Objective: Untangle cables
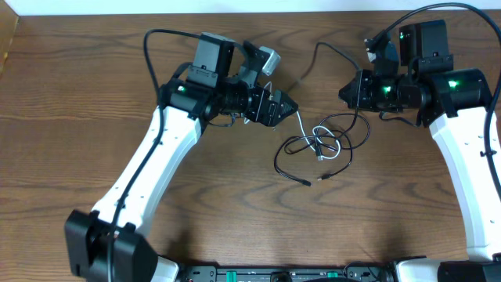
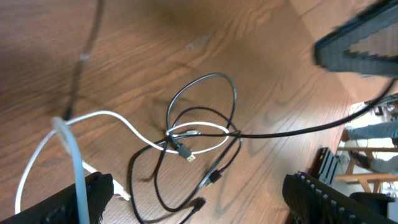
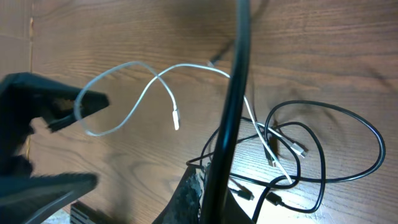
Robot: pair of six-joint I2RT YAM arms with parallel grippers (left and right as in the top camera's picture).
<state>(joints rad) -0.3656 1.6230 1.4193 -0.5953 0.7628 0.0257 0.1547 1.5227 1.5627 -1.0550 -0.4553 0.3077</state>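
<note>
**Cables** [image 1: 317, 145]: one small knot of thin cords on the counter [image 1: 78, 94], just to 3 o'clock of its middle, between the two arms. From overhead I can make out black loops, one white strand and two loose ends trailing toward 6 o'clock. The order in which they cross is too fine to read there.

**White cable** [image 2: 102, 113]: the left wrist view shows it threading the knot and running off toward 9 o'clock. The right wrist view shows its free plug [image 3: 176, 118], well apart from the knot. That view also shows its loop crossing one finger [image 3: 62, 106] of the left gripper.

**Left gripper** [image 1: 291, 108]: at 10 o'clock of the knot. The overhead view hides the gap. Its own camera shows the jaws wide, one finger in each lower corner, with the white strand running to the one at 7 o'clock.

**Right gripper** [image 1: 347, 95]: at 1 o'clock of the knot. In its own view the jaws are drawn together at 6 o'clock on a black cable [image 3: 235, 93], which rises, blurred, to 12 o'clock. The left wrist view shows a black cord stretched straight from the knot toward 3 o'clock. I cannot tell whether it is the same cord.
</note>
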